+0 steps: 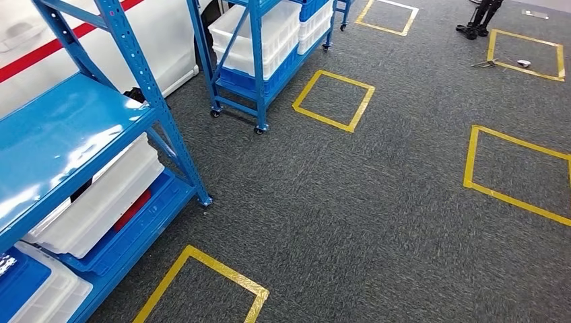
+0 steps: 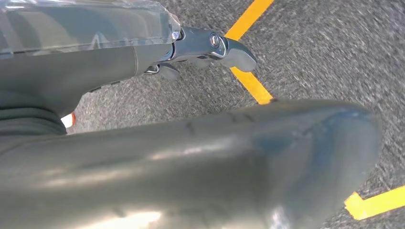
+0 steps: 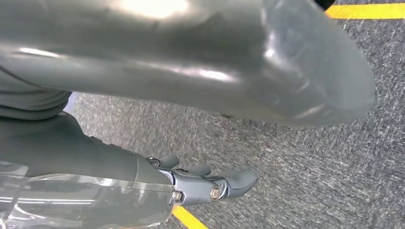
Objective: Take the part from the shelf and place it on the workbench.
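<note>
The blue shelf rack point(image 1: 81, 128) stands at the left of the head view on grey carpet point(image 1: 377, 202), with white plastic bins point(image 1: 101, 198) stacked on its lower levels. Can't tell which item is the part. A second blue rack on wheels point(image 1: 259, 47), also loaded with white bins, sits further back, a yellow tape square point(image 1: 333, 101) just beside it. The left hand point(image 2: 210, 47) hangs over the carpet holding nothing, fingers loosely out. Same deal for the right hand point(image 3: 210, 183).
</note>
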Controlling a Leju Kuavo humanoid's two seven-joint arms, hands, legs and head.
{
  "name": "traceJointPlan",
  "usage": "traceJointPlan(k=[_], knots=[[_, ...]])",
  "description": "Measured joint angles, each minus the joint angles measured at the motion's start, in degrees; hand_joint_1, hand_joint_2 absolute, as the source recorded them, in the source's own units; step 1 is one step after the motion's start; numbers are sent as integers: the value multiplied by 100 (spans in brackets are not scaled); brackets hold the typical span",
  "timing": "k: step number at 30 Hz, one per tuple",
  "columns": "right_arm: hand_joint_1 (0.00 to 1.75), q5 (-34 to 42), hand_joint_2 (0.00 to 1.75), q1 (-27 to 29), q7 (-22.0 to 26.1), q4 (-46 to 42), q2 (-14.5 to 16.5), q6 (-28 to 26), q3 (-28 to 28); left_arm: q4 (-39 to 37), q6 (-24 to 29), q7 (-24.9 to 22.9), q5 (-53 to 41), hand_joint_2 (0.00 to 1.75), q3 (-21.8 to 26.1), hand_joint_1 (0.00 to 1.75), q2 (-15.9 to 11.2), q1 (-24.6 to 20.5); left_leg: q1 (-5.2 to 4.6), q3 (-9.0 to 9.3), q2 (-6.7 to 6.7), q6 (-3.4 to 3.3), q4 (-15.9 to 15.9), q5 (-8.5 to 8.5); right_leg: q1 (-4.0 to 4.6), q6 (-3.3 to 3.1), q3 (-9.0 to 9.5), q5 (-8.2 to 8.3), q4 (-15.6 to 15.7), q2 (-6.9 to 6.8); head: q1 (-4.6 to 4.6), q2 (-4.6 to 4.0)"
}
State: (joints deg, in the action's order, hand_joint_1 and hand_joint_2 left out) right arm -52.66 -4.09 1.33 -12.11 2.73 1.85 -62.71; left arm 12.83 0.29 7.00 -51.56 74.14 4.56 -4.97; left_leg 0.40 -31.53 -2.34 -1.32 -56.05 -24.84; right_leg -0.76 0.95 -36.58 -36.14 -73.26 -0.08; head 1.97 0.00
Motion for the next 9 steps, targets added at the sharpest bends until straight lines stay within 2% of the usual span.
traceJointPlan(k=[1,2,4,5,6,7,9], knots=[[0,5,0,6,9,1,2,-13,0,0,-1,17,1,0,-1,0,-3,4,3,-2,-83,13,-20,-3,-19,8,85,183,199,14,0,0],[0,9,0,9,23,1,4,-20,0,0,-2,31,3,0,-2,0,-5,7,8,-4,-163,31,-46,-12,-44,15,256,422,572,71,0,0],[0,15,0,14,59,3,7,-21,-3,0,2,52,10,0,-2,0,-10,-1,5,-36,-301,94,-111,-31,-79,6,558,697,1251,322,1,0],[0,19,0,14,75,4,8,-19,-4,0,5,60,13,0,-3,0,-17,-7,6,-63,-359,133,-133,-31,-80,-13,628,734,1422,410,1,0],[0,22,0,10,86,6,10,-14,-6,0,9,67,11,0,-3,0,-24,-8,10,-92,-417,175,-142,-21,-66,-43,639,715,1468,443,1,0],[0,28,0,3,93,7,13,-7,-7,0,14,72,7,0,-4,0,-33,-2,23,-117,-477,216,-140,-5,-54,-83,633,731,1477,383,1,0],[0,36,0,-8,98,7,20,3,-7,0,18,76,-3,0,-5,0,-46,20,45,-146,-490,268,-149,0,-46,-152,638,755,1498,281,0,0]])
